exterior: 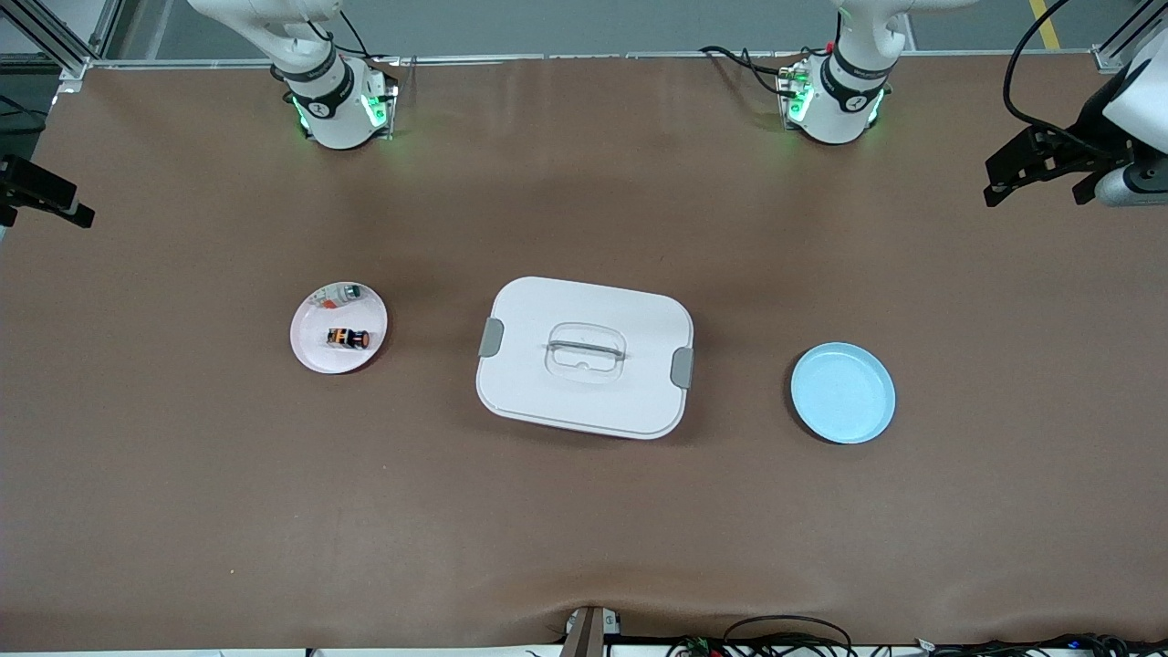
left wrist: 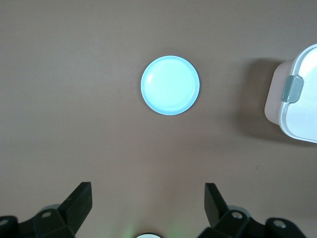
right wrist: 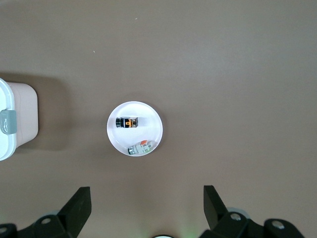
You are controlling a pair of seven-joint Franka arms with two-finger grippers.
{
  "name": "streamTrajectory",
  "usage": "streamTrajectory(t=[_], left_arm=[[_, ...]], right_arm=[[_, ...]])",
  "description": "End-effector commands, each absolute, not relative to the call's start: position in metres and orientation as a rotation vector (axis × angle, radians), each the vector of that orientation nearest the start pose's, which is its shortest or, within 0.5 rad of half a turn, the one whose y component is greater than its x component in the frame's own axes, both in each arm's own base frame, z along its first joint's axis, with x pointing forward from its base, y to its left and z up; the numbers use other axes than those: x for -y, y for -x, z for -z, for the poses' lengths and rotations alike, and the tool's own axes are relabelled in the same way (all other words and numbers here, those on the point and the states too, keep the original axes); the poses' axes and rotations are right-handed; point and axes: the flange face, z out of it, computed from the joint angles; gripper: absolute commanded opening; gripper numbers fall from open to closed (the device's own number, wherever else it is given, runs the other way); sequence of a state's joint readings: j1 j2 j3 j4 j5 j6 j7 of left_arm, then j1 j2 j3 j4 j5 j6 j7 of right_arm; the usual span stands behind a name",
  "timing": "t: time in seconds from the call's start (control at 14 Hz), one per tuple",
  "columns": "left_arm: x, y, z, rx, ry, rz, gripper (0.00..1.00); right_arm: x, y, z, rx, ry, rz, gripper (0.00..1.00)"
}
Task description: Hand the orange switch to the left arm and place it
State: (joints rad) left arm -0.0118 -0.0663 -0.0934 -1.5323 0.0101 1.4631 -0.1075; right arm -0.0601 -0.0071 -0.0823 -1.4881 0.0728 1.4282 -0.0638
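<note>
The orange switch (exterior: pixel 348 338) (right wrist: pixel 128 122), a tiny black cylinder with orange bands, lies on a small white plate (exterior: pixel 306 351) (right wrist: pixel 154 119) toward the right arm's end of the table. The white box (exterior: pixel 547 392) (left wrist: pixel 303 104) (right wrist: pixel 15 124) stands shut at the table's middle, its grey latches at the sides. My right gripper (exterior: pixel 41 212) (right wrist: pixel 147 201) hangs high over the right arm's end, open and empty. High over the left arm's end, my left gripper (exterior: pixel 1037 192) (left wrist: pixel 148 198) is open too, with nothing between its fingers.
A whitish-clear part (exterior: pixel 342 293) (right wrist: pixel 140 147) with red and green bits shares the white plate. An empty light-blue plate (exterior: pixel 842 393) (left wrist: pixel 170 85) sits beside the box toward the left arm's end. Brown table surface surrounds all three.
</note>
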Motion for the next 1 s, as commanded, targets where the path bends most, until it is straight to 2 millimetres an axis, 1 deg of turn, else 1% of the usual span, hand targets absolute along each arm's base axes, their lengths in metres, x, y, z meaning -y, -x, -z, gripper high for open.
streamTrajectory(t=[0.0,0.5,0.64,0.71,0.86,0.93], left_arm=[[0.059,-0.513,-0.675,-0.005,3.101,-0.003,1.0],[0.056,-0.513,-0.677,0.004,3.104,0.006,1.0],[0.056,-0.513,-0.677,0.006,3.103,0.001,1.0],[0.057,-0.513,-0.676,0.004,3.103,-0.001,1.0],[0.057,-0.513,-0.674,-0.008,3.104,-0.006,1.0],[0.057,-0.513,-0.672,-0.011,3.103,-0.016,1.0]], right_arm=[[0.068,-0.529,-0.657,-0.136,3.042,-0.061,1.0],[0.065,-0.529,-0.658,-0.135,3.044,-0.067,1.0],[0.063,-0.53,-0.663,-0.108,3.059,-0.047,1.0],[0.067,-0.532,-0.664,-0.118,3.047,-0.042,1.0],[0.065,-0.536,-0.661,-0.118,3.047,-0.05,1.0],[0.062,-0.539,-0.654,-0.105,3.054,-0.075,1.0]])
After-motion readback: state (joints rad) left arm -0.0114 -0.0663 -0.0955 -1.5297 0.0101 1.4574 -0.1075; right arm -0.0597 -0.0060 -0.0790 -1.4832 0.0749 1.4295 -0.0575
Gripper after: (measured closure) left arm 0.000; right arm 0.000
